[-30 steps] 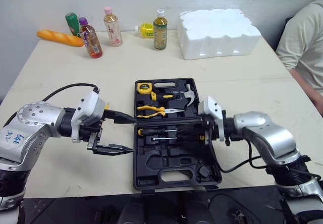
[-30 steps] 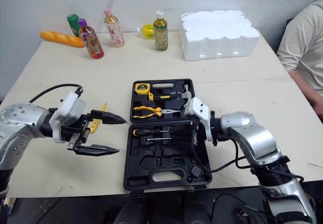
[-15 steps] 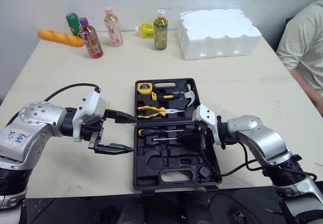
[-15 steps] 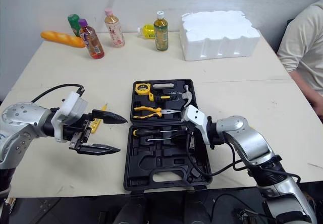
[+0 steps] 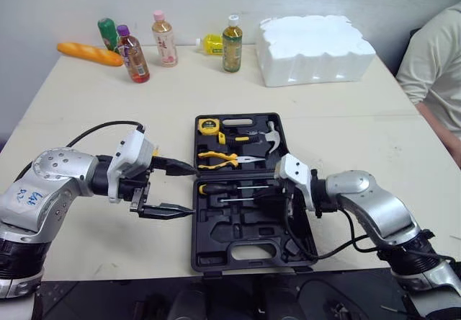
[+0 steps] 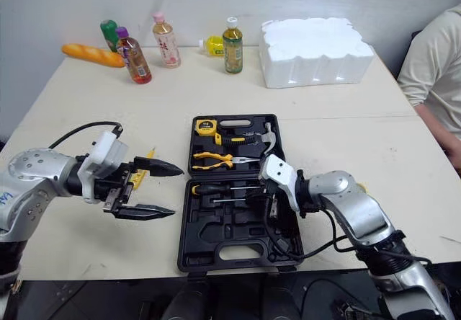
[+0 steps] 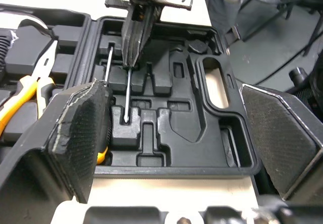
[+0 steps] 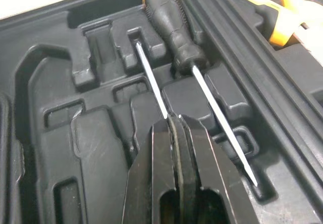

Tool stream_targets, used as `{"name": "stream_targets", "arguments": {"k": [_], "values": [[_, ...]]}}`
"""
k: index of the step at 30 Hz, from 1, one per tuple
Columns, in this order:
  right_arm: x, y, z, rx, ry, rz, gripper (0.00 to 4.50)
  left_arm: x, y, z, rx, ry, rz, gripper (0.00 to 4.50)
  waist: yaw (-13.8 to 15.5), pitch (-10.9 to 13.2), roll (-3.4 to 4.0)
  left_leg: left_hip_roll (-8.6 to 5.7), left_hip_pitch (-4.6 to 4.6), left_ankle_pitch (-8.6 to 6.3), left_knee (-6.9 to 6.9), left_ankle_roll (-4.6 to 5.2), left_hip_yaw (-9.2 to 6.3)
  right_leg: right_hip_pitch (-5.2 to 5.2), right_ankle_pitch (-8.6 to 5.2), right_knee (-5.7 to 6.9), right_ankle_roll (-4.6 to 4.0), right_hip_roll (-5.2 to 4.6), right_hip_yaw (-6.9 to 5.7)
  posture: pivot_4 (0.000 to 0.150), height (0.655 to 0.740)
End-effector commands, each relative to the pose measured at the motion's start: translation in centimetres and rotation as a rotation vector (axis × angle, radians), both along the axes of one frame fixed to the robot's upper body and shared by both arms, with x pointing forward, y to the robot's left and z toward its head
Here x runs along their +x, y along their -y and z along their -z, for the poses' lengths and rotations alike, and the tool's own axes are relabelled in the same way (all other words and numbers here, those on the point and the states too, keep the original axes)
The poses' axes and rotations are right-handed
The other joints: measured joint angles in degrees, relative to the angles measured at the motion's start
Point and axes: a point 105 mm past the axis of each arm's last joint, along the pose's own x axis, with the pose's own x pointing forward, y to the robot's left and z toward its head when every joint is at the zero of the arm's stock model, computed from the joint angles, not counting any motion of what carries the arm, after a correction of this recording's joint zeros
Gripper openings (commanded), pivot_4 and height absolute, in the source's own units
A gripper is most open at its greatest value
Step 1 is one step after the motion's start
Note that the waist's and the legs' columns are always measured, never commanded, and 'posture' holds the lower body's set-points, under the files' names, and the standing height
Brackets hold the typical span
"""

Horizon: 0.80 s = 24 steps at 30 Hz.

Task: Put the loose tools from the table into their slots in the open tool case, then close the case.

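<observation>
1. Black fingers of the right pincer (image 8: 174,120) are pressed together on a thin steel shaft (image 8: 150,75). The shaft lies along a moulded channel in the near half of the tool case (image 5: 238,230), just beside the black-handled screwdriver (image 8: 171,27). I cannot tell whether it is fully seated.
2. Left pincer (image 5: 189,188) is spread and empty, hovering just beside the case's left edge.
3. Stowed: tape measure (image 5: 207,125), hammer (image 5: 263,134), pliers (image 5: 220,160), screwdriver.
4. Outstanding: a yellow tool (image 6: 135,179) lies on the tabletop (image 5: 108,118) by the left pincer. Several recesses are vacant and the case is open.
5. Bottles (image 5: 230,44), bread (image 5: 90,53) and foam block (image 5: 317,46) stand well apart. A person (image 5: 432,68) sits at the right.
6. The right arm's cable (image 5: 342,243) droops across the case's near half and likely must clear before closing.
</observation>
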Motion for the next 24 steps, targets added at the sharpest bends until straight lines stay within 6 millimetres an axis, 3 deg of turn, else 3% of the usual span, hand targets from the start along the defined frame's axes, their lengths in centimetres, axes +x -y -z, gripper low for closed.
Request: {"name": "stream_targets", "arguments": {"k": [1,2,4,5,10,12,13,16,18,20,24], "values": [[0.5,4.0,-5.4,0.136,0.136,0.161,0.09,0.6,-1.8,-0.5,-0.091,0.033,-0.200,4.50,0.04,0.13,0.21,-0.01,-0.03,0.00,-0.02,0.00,0.04,-0.06,0.00,0.01,0.01,-0.03,0.03,0.150,0.7383],[0.0,5.0,-6.1,0.152,0.131,0.174,0.09,0.7,-2.4,-0.6,-0.121,0.028,-0.251,4.50,0.19,0.16,0.27,-0.01,-0.08,0.00,-0.04,0.00,0.04,-0.12,0.01,0.00,0.01,-0.02,0.03,0.150,0.7383],[-1.2,7.3,-7.0,0.146,0.122,0.199,0.73,1.0,-4.3,-0.5,-0.178,-0.005,-0.381,4.50,0.26,0.17,0.28,0.04,-0.20,-0.01,-0.08,-0.01,-0.10,-0.16,0.01,-0.03,0.01,-0.02,0.01,0.150,0.7383],[-1.8,9.5,-7.4,0.123,0.118,0.237,1.04,1.0,-6.2,0.0,-0.188,-0.022,-0.471,4.50,0.31,0.16,0.27,0.06,-0.22,-0.01,-0.11,-0.02,-0.14,-0.15,0.00,-0.06,0.01,-0.02,0.01,0.150,0.7383],[-2.8,19.1,-8.4,0.051,0.131,0.561,3.40,-0.5,-14.2,1.9,-0.206,-0.058,-0.859,4.50,0.14,0.17,0.26,0.06,-0.16,-0.08,-0.21,0.02,-0.14,-0.03,-0.04,-0.38,-0.06,-0.01,-0.01,0.150,0.7383],[-3.6,23.2,-8.2,0.002,0.149,0.713,4.24,-1.8,-17.0,2.2,-0.223,-0.060,-1.007,4.50,0.14,0.19,0.23,0.06,-0.04,-0.13,-0.17,0.10,0.01,0.06,-0.03,-0.36,-0.05,-0.02,-0.01,0.150,0.7383],[-3.9,24.2,-8.1,-0.012,0.154,0.750,4.43,-2.3,-17.8,2.3,-0.228,-0.060,-1.046,4.50,0.16,0.18,0.23,0.06,0.05,-0.16,-0.16,0.14,0.07,0.12,-0.03,-0.37,-0.06,-0.04,0.01,0.150,0.7383],[-4.1,24.9,-8.0,-0.021,0.162,0.764,4.43,-2.6,-18.2,2.3,-0.234,-0.059,-1.070,4.50,0.17,0.17,0.22,0.06,0.11,-0.17,-0.11,0.15,0.11,0.17,-0.13,-0.39,-0.29,-0.09,0.09,0.150,0.7383],[-5.5,29.9,-6.8,-0.098,0.161,0.946,4.43,-4.3,-24.3,3.5,-0.186,-0.027,-1.358,4.50,0.18,0.16,0.26,0.06,0.11,-0.10,-0.11,0.12,0.11,0.17,-0.13,-0.39,-0.52,-0.10,0.19,0.150,0.7383],[-6.7,33.2,-6.3,-0.162,0.172,1.070,4.43,-5.7,-28.7,4.5,-0.152,-0.013,-1.580,4.50,0.19,0.16,0.26,0.07,0.13,-0.09,-0.17,0.10,0.07,0.15,-0.13,-0.40,-0.53,-0.10,0.23,0.150,0.7383],[-6.4,34.3,-7.0,-0.186,0.228,1.094,4.43,-5.7,-29.9,4.5,-0.172,-0.011,-1.653,4.50,0.07,0.16,0.26,0.08,0.11,-0.18,-0.27,0.10,0.19,0.05,-0.06,-0.42,-0.40,-0.05,0.06,0.150,0.7383]]}}
